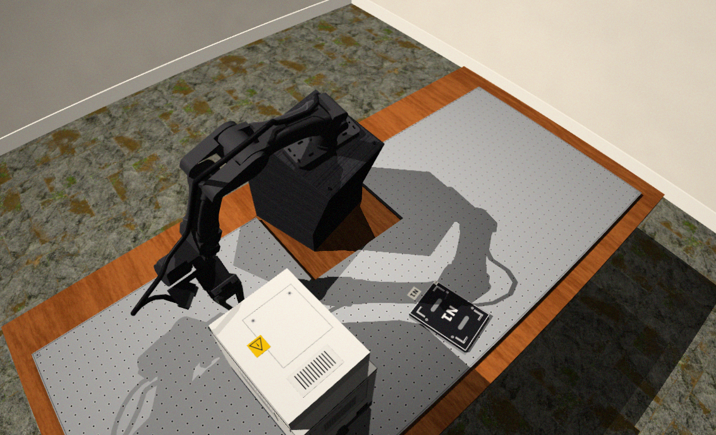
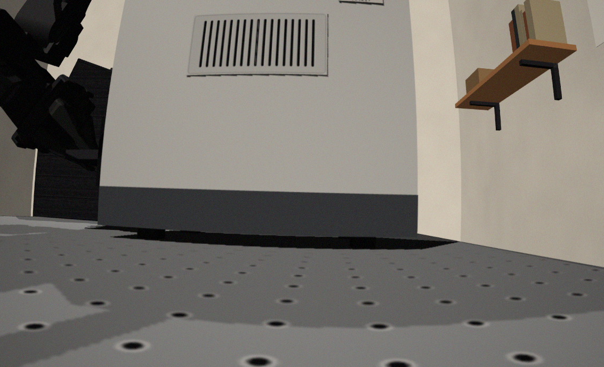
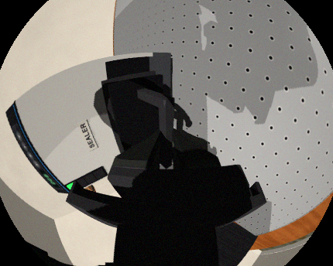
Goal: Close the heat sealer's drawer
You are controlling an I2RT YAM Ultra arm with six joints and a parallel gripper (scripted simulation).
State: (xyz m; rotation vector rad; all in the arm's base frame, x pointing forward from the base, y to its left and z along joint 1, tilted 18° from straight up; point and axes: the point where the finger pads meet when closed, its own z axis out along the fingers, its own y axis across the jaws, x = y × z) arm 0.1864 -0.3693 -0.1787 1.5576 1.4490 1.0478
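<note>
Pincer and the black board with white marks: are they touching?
Apart. The top view shows the sealer and grey holed tabletop between them.

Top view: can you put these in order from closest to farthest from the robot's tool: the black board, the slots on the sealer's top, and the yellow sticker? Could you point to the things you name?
1. Yellow warning sticker [image 1: 258, 345]: on the sealer's top.
2. Row of slots [image 1: 315, 370]: also on top, farther right.
3. Black board [image 1: 449, 313]: off to the picture's right, past the sealer.
</note>
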